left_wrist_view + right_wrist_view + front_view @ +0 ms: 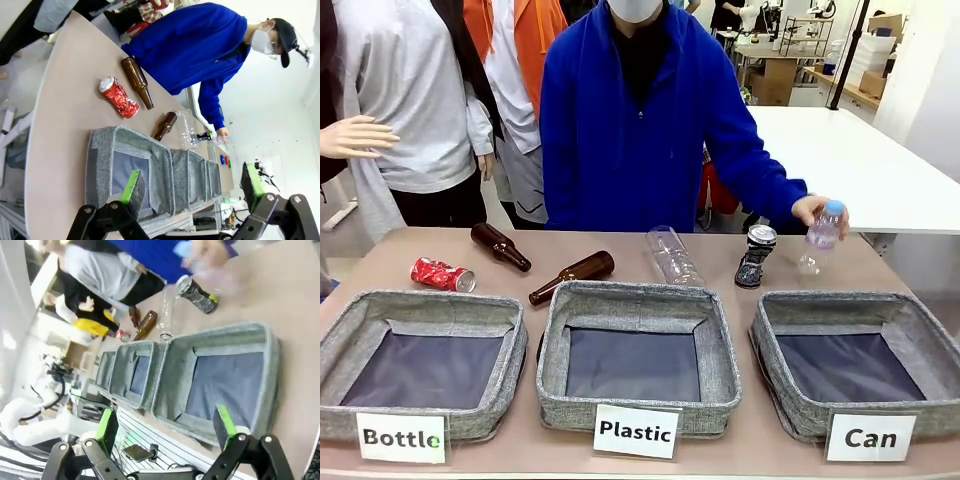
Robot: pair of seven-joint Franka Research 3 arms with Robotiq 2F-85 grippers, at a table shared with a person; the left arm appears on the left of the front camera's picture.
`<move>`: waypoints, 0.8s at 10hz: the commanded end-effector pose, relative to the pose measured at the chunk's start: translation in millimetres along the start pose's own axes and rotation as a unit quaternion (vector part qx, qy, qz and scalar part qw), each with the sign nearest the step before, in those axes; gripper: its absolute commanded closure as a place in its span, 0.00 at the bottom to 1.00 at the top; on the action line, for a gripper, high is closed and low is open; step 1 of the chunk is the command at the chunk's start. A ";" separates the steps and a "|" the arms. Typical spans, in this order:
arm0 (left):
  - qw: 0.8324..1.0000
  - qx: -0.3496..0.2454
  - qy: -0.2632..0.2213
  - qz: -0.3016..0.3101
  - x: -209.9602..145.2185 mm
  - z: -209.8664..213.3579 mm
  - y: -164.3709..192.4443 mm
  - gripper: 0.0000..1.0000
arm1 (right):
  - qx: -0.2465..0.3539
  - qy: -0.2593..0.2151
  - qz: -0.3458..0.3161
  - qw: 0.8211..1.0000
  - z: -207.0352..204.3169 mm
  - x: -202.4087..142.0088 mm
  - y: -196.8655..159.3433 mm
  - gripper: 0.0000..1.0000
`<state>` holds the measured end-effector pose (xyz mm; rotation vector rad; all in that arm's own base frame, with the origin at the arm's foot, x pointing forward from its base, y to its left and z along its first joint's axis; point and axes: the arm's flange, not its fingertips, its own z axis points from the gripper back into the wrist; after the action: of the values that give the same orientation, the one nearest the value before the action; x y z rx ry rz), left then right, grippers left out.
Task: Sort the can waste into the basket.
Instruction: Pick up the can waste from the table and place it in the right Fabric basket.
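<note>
A crushed dark can (756,256) stands upright on the table behind the grey basket labelled "Can" (910,308), which has nothing in it. A crushed red can (442,274) lies at the far left, behind the "Bottle" basket. In the right wrist view the dark can (196,294) lies beyond the Can basket (170,375), and my right gripper (165,427) hangs open above the basket's near rim. In the left wrist view my left gripper (192,187) is open over the Bottle basket, with the red can (119,97) farther off.
The "Bottle" basket (510,345) and "Plastic" basket (720,345) stand left and middle. Two brown bottles (500,246) (572,276) and a clear bottle (672,256) lie behind them. The person's hand (812,210) holds a small clear plastic bottle (823,232) near the dark can.
</note>
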<state>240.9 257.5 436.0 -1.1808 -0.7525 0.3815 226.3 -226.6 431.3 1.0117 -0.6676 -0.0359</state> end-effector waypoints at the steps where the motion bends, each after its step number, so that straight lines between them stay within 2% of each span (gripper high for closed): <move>1: 1.000 -0.012 -0.005 -0.012 1.7 0.2 0.3 0.00 | 0.006 -0.020 -0.013 1.000 6.4 -8.6 -25.0 0.00; 2: 1.000 -0.012 -0.005 -0.012 1.7 0.2 0.3 0.00 | 0.007 -0.049 -0.029 0.998 5.6 -8.0 -31.2 0.00; 3: 1.000 -0.012 -0.005 -0.012 1.7 0.2 0.3 0.00 | 0.001 -0.020 -0.014 1.000 14.5 -11.5 -12.0 0.00; 5: 1.000 -0.012 -0.005 -0.012 1.7 0.2 0.3 0.00 | 0.001 -0.031 -0.035 0.999 16.8 -16.7 -26.1 0.00; 6: 1.000 -0.012 -0.005 -0.012 1.7 0.2 0.3 0.00 | -0.023 -0.018 -0.022 0.999 0.9 -10.5 -13.2 0.00; 8: 1.000 -0.012 -0.005 -0.012 1.7 0.2 0.3 0.00 | -0.061 0.027 0.064 0.996 -67.9 23.8 17.0 0.00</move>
<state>241.2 257.4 435.8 -1.1807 -0.7519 0.3803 251.9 -215.2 429.7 0.9267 -0.6497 -0.0144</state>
